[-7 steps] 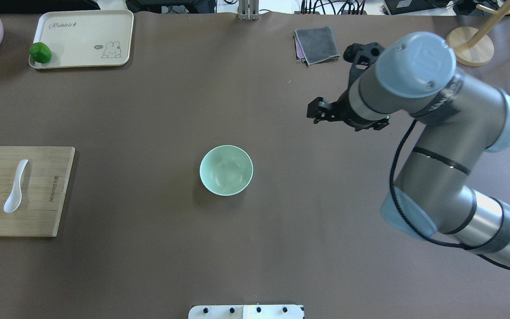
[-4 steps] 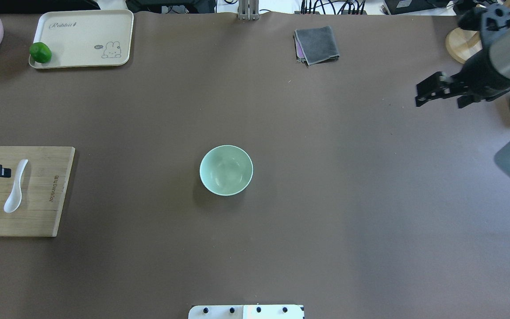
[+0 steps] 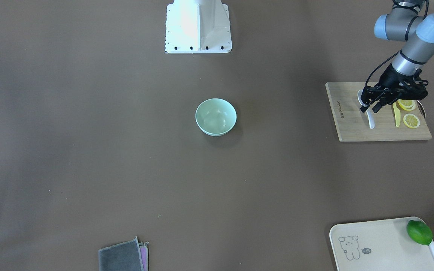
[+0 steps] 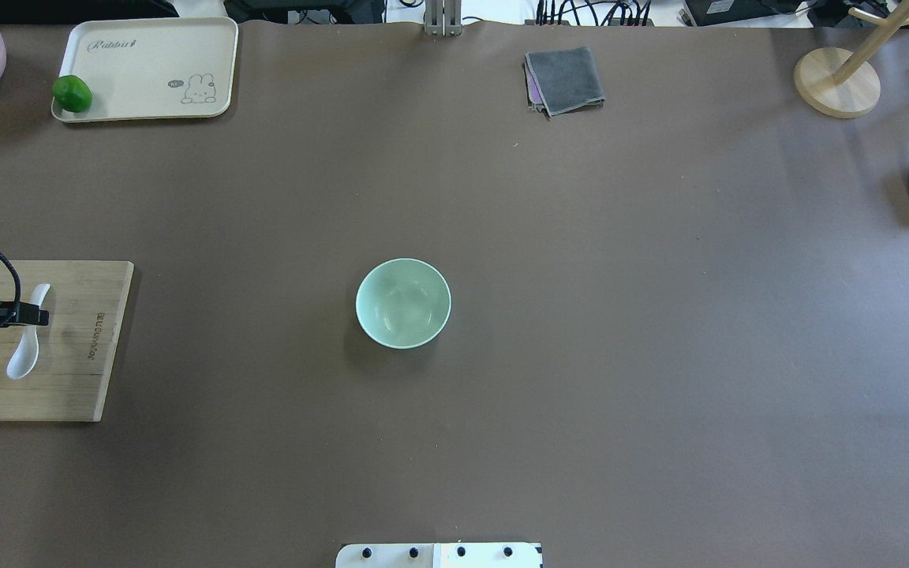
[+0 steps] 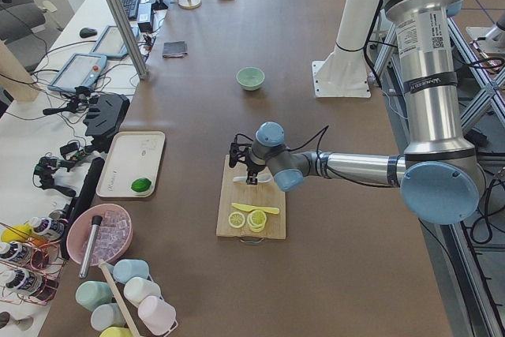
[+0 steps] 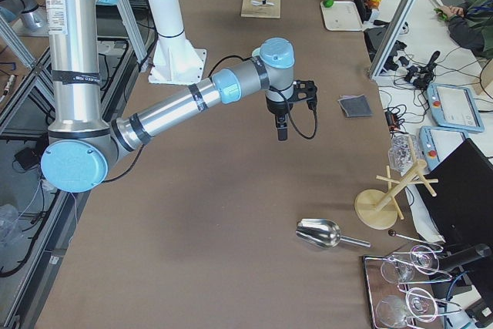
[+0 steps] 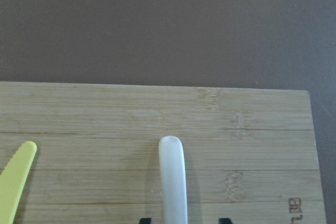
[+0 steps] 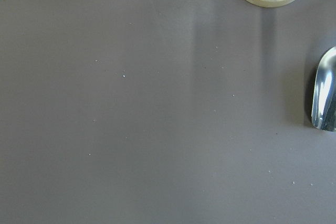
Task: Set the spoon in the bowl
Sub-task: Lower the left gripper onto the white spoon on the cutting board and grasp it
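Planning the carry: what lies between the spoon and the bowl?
Only the rest of the cutting board, then bare brown table; the overhead view shows nothing standing between the spoon and the bowl.

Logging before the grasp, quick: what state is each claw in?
Left claw: half open, closing, astride the white soup spoon handle.
Right claw: cannot be told.

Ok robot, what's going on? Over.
Left tool half open, closing, straddling spoon handle on board. Right tool far off, state unclear. Bowl empty, nothing between.
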`<state>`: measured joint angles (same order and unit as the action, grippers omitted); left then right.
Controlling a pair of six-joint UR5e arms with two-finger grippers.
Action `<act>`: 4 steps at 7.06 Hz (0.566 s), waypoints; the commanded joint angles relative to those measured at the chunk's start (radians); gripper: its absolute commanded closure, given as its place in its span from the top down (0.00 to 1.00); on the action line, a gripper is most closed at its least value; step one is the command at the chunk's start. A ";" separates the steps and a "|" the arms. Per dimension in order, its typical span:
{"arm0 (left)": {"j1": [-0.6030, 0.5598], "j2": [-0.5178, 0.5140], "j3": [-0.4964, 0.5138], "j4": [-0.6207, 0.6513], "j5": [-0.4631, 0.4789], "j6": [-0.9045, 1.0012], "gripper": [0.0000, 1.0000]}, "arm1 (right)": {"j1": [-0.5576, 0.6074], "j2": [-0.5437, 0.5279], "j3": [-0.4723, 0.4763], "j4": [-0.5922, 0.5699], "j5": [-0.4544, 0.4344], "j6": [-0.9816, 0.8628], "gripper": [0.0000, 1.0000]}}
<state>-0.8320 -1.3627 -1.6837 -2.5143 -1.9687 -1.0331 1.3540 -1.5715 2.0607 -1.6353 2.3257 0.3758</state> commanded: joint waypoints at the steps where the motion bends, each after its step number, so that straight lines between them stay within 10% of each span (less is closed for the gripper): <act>1: 0.005 -0.004 0.013 0.002 0.010 0.002 0.45 | 0.007 -0.005 -0.001 0.000 0.003 -0.006 0.99; 3: 0.005 -0.006 0.018 0.002 0.010 0.002 0.25 | 0.008 -0.004 -0.001 0.000 0.003 -0.006 0.99; 4: 0.005 -0.009 0.016 0.002 0.010 -0.001 0.00 | 0.007 -0.005 -0.002 0.002 0.001 -0.006 0.99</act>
<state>-0.8269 -1.3688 -1.6676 -2.5127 -1.9591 -1.0315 1.3611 -1.5759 2.0597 -1.6349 2.3286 0.3697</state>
